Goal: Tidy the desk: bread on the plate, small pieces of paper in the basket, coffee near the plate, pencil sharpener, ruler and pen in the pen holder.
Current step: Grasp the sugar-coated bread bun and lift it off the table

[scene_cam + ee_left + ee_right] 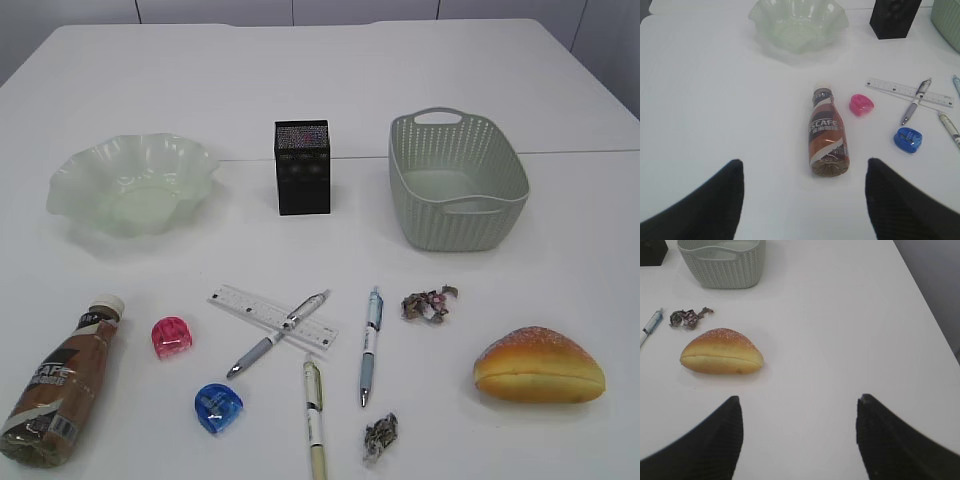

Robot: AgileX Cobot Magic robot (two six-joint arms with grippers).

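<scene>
Jaws spread, both arms | coffee bottle (828, 133) between left jaws

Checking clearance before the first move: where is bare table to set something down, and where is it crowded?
Free: the stretch right of the bread, the back of the table behind the plate, pen holder and basket, and the band between them and the front row. Crowded: the front middle, where ruler, pens, both sharpeners and paper scraps lie close together.
</scene>
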